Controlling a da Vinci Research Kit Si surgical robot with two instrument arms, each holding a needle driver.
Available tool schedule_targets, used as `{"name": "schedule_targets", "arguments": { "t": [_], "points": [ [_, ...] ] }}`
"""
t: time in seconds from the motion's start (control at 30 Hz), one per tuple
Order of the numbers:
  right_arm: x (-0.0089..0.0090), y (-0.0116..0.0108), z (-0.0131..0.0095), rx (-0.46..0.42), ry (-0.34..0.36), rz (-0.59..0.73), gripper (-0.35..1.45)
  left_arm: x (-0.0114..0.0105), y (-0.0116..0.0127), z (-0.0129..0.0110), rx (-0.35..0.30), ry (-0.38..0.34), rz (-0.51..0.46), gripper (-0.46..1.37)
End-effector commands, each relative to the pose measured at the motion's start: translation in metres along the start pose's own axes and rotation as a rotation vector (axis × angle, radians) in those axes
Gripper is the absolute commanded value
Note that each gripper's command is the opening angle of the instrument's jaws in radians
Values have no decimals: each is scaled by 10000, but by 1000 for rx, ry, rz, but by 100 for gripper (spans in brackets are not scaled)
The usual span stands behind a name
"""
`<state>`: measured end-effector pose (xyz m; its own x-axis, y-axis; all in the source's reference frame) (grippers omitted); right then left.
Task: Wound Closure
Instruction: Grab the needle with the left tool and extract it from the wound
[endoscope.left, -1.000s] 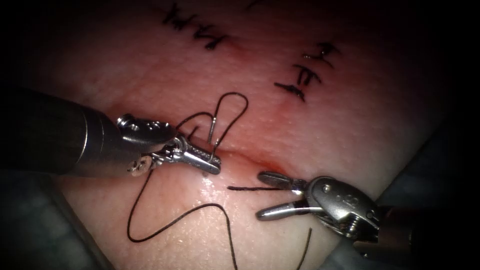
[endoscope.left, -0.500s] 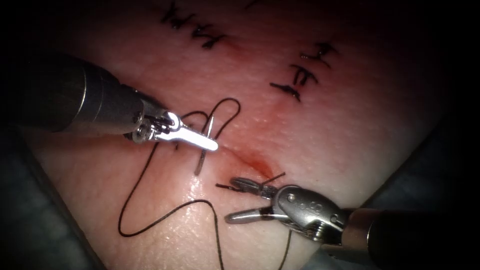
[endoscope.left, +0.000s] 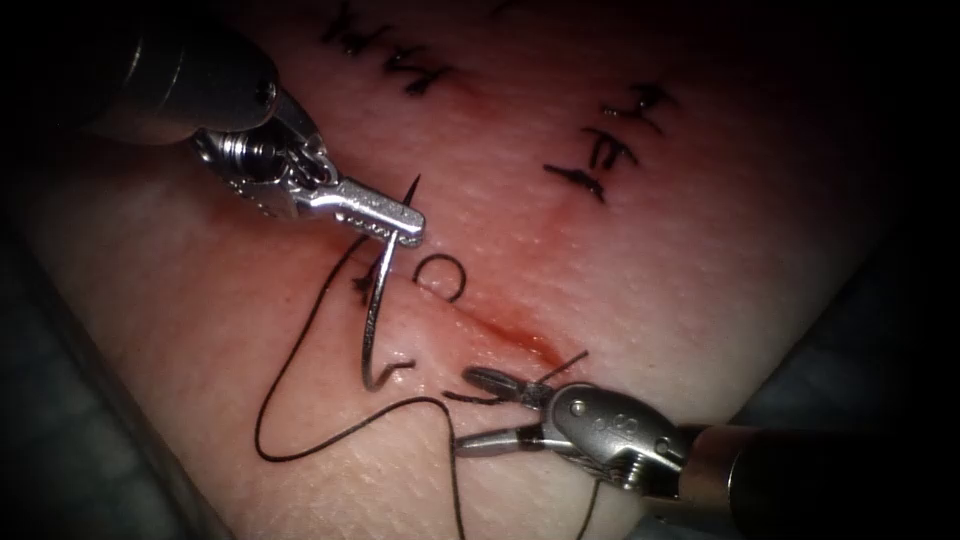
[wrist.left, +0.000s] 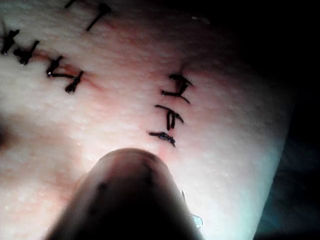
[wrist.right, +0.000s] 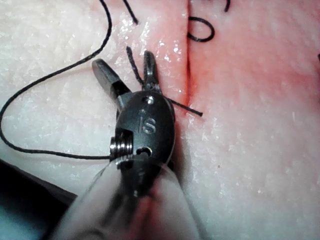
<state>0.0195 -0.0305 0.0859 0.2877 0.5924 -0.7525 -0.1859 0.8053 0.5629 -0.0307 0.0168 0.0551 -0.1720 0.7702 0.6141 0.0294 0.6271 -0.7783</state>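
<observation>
A: What has the left gripper (endoscope.left: 405, 222) got?
B: It's clamped on the curved needle (endoscope.left: 372, 320) near its upper end; the needle hangs below it, outside the tissue (endoscope.left: 700, 250).
A: The right gripper (endoscope.left: 478, 408)?
B: Jaws parted, gripping nothing, thread (endoscope.left: 300, 400) lying beside it.

Glossy metal left tool (endoscope.left: 400, 222) and needle (endoscope.left: 372, 320); moist, pebbled tissue (endoscope.left: 700, 250); matt thread (endoscope.left: 300, 420).

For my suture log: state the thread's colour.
The thin suture thread is black, plainest in the right wrist view against pale tissue.
</observation>
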Motion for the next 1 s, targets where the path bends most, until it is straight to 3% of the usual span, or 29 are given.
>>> {"name": "schedule_targets", "arguments": {
  "t": [0.03, 0.13, 0.27, 0.43, 0.47, 0.7, 0.8, 1.0],
  "points": [
    [1, 0, 0, -2, 1, 0, 57, 0, 9, -3, -27, -4, 27, -35],
    [1, 0, 0, -3, 1, 0, 57, -3, 27, -10, -28, 8, 183, -35],
    [1, 0, 0, -2, 1, 0, 58, -13, 55, -23, -29, 52, 495, -35],
    [1, 0, 0, -2, 1, 0, 58, -23, 75, -36, 7, 119, 782, -35],
    [1, 0, 0, -2, 1, 0, 57, -25, 81, -41, 28, 150, 883, -35],
    [1, -2, 0, -2, 1, 0, 57, -29, 95, -51, 88, 279, 1210, -35],
    [1, -2, 0, -2, 1, 0, 57, -29, 101, -52, 131, 303, 1368, -35],
    [1, -2, 0, -2, 1, 0, 57, -21, 121, -54, 198, 329, 1576, -35]
  ]
}}
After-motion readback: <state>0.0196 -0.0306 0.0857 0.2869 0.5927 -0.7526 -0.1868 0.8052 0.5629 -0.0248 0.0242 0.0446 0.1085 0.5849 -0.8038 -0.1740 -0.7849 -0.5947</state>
